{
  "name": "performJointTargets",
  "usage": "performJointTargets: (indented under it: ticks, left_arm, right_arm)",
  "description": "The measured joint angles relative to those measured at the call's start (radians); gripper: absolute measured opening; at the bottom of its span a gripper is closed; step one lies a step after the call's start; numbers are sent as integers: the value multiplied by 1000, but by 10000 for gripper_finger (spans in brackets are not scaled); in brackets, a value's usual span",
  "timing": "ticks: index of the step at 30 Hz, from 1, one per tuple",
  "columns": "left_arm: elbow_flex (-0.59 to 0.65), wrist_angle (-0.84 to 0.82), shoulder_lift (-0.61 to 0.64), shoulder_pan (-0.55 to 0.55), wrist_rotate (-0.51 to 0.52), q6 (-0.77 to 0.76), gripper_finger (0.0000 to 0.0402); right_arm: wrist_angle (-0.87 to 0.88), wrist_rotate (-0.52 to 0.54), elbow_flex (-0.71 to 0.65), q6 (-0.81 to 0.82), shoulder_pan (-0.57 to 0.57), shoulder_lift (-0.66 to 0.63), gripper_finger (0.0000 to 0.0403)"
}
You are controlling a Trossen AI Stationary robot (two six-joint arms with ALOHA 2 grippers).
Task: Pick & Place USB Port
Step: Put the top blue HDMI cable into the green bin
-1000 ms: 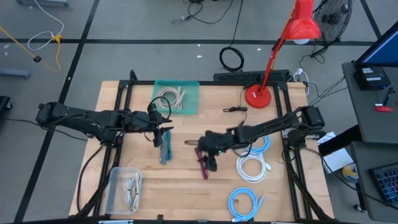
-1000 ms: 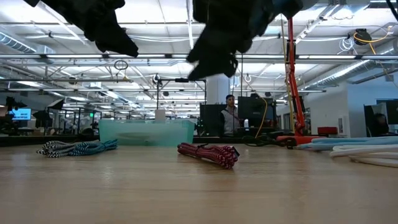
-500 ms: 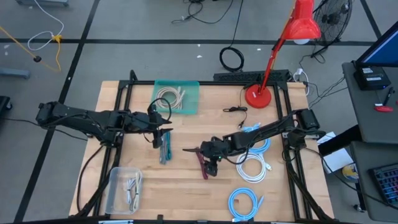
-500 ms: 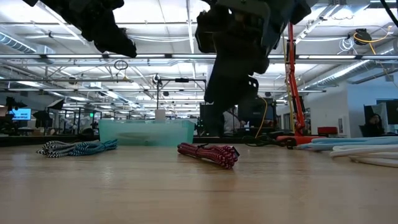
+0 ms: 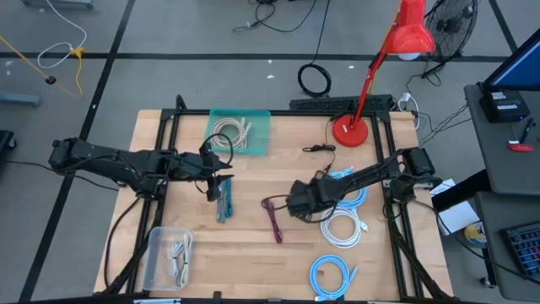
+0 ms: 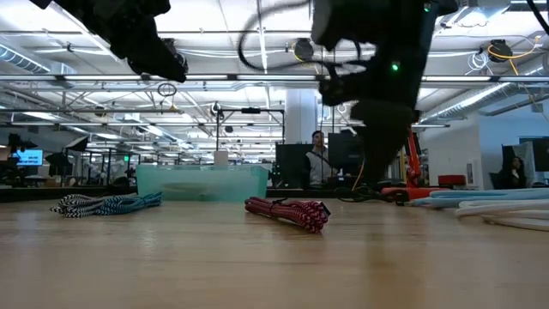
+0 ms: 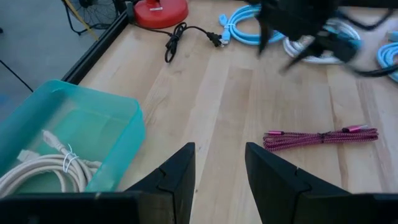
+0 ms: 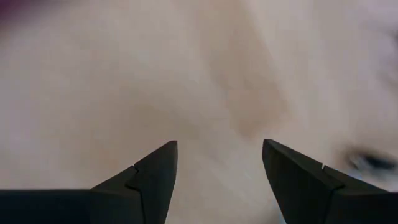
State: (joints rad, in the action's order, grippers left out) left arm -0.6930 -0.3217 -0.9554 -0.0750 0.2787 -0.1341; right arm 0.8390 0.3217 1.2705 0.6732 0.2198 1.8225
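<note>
A pink braided USB cable [image 5: 274, 221] lies bundled on the wood table near its middle; it also shows in the low view [image 6: 287, 212] and the left wrist view [image 7: 320, 137]. My right gripper [image 5: 293, 204] hovers just right of the cable, open [image 8: 217, 163], touching nothing. My left gripper [image 5: 216, 182] is open [image 7: 217, 165] and waits above a teal striped cable [image 5: 224, 205] lying on the table. A teal bin [image 5: 240, 131] at the far side holds a white cable [image 7: 37, 171].
A clear bin [image 5: 169, 257] sits at the near left corner. White cable coils [image 5: 342, 228] and blue cables [image 5: 346, 190] [image 5: 331, 274] lie on the right. A red lamp base [image 5: 350, 131] and a black cord [image 5: 321, 149] stand at the far right. A person shows beyond the table [image 6: 319, 163].
My right gripper dipped over the pink cable, then drew back toward the table's right and went lower. The pink cable lies where it was. My left arm kept still.
</note>
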Motion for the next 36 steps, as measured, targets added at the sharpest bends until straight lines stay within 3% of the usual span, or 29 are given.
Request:
performJointTargets:
  ticks: [6,14,19,26,28,31,36]
  left_arm:
    - [0,0,0,0,0,-1,145]
    - [0,0,0,-1,0,-6,145]
    - [0,-4,0,-17,0,-6,145]
    - [0,-3,0,-29,0,-6,145]
    - [0,2,0,-29,0,-6,145]
    - [0,9,0,-29,0,-5,145]
    - [0,19,0,-29,0,0,145]
  right_arm:
    - [292,103,-1,220,-10,-5,226]
    - [441,194,-22,333,-1,-76,226]
    - [442,210,-143,424,-7,-243,226]
    - [342,261,-417,529,-11,-575,226]
    - [282,216,-492,491,-8,-652,226]
    - [157,60,-594,379,8,-729,226]
    - [-82,-183,-707,306,56,-756,226]
